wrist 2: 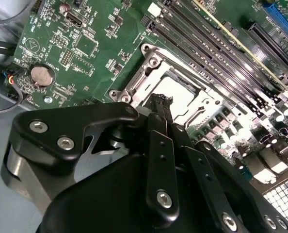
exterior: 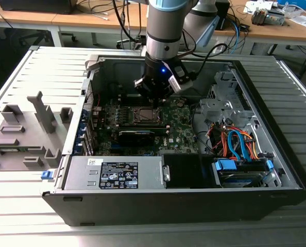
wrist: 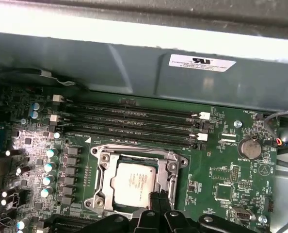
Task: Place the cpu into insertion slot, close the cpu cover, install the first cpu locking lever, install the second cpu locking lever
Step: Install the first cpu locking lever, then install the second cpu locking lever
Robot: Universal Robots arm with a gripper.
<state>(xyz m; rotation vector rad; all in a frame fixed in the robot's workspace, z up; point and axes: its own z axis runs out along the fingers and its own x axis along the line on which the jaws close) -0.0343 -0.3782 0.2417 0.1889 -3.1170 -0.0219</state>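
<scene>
Hovering over the motherboard (exterior: 179, 126) inside the open PC case (exterior: 276, 128), the hand (wrist 2: 162, 100) is sitting low above the insertion slot (wrist: 170, 170), fingers pinched close together with nothing between them

- cpu (wrist: 134, 182) is lying flat inside the socket: small square chip, plain silver-grey metal top, some faint print I can't make out. In the second wrist view it's showing as a pale square (wrist 2: 175, 90) just past the fingertips
- insertion slot is showing as a square silver metal rim around the chip, screw heads at the corners, sitting just beside the long black memory slots (wrist: 134, 121)
- cpu cover (wrist 2: 141, 85): thin silver frame with a square cutout, sitting around the chip; can't tell whether it's fully down or latched
- hand tips are sitting over the edge of the socket in both wrist views; contact with the frame I can't tell
- in the exterior view the socket (exterior: 144, 115) is sitting right below the arm, black memory module (exterior: 137, 135) just beside it, power supply (exterior: 114, 172) along the near case wall
- case is resting on a slatted grey counter (exterior: 19, 77)
</scene>
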